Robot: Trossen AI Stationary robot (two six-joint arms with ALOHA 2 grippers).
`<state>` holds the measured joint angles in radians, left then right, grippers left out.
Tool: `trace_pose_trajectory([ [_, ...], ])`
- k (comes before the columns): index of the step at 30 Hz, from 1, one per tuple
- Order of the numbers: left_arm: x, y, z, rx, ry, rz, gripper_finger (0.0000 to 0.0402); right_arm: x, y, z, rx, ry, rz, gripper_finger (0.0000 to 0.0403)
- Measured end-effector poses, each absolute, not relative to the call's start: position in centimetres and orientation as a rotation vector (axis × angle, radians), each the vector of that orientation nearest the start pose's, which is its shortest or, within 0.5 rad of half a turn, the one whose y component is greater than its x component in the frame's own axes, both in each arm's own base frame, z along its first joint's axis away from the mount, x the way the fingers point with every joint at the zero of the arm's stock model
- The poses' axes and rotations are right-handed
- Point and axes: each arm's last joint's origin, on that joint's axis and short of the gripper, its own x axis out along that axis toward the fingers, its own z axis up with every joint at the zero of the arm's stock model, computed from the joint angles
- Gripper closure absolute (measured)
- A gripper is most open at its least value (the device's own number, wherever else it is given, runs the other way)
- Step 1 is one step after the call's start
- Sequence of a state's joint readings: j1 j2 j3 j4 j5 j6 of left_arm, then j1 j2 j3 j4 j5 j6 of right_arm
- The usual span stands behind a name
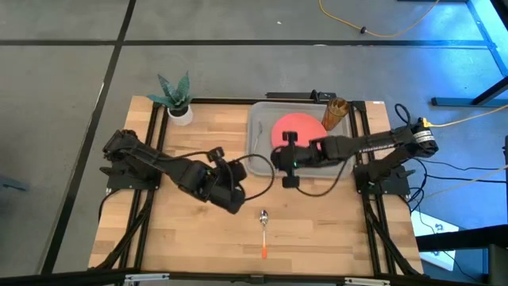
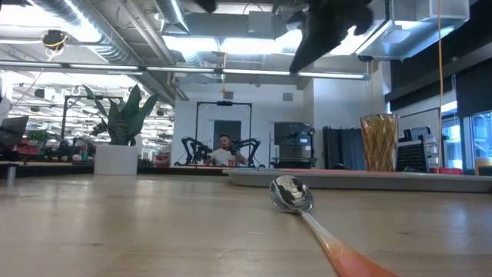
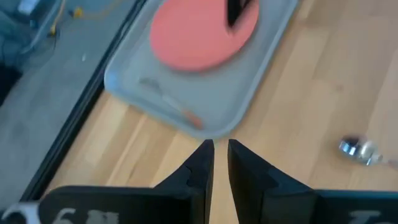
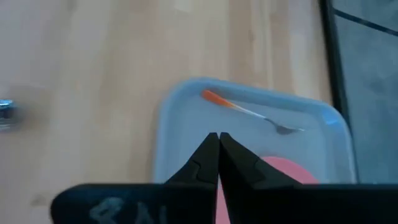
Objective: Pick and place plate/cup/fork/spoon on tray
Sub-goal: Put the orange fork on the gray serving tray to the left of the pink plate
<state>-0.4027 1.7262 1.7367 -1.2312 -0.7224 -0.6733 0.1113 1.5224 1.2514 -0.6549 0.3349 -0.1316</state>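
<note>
From above, on the pale wood-plank surface (image 1: 190,238), the grey rounded tray (image 1: 260,119) sits at the far side with the flat coral plate (image 1: 300,125) on it and the ribbed amber cup (image 1: 333,114) standing at its far right corner. The right gripper (image 1: 290,159) hangs over the tray's near edge; the left gripper (image 1: 236,184) is moving just beside the tray's near left corner. The spoon (image 1: 263,226), steel bowl and thin orange handle, lies alone on the wood nearer the front, beside no other object; a white potted plant (image 1: 178,99) stands at the far left.

At table height, the spoon's polished bowl (image 2: 290,192) faces the lens, the cup (image 2: 379,142) upright behind it.

From the left wrist, the fingers (image 3: 200,165) are nearly shut, a thin slit between them, holding nothing; beyond them the fork (image 3: 171,104) lies in the tray beside the plate.

From the right wrist, the fingers (image 4: 208,154) are pressed together, empty, above the fork (image 4: 249,112) in the tray's corner.
</note>
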Motion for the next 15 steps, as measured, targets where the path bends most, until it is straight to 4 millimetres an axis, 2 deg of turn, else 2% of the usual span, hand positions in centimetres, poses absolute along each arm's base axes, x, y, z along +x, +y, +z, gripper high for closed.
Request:
trace_pose_trajectory([
  [6, 29.1, -11.7, 34.8, 0.012, 0.907, 0.682, 0.0362, 32.8, -0.5, 27.2, -0.338, 0.939, -0.091, 0.0341],
  [12, 26.4, -12.5, 35.4, -0.036, 0.924, 0.752, 0.0363, 34.7, -2.1, 24.8, -0.639, 0.988, 0.046, 0.0321],
  [15, 25.5, -13.6, 35.8, -0.079, 0.906, 0.705, 0.0363, 35.6, -3.0, 23.4, -0.733, 1.011, 0.083, 0.0321],
])
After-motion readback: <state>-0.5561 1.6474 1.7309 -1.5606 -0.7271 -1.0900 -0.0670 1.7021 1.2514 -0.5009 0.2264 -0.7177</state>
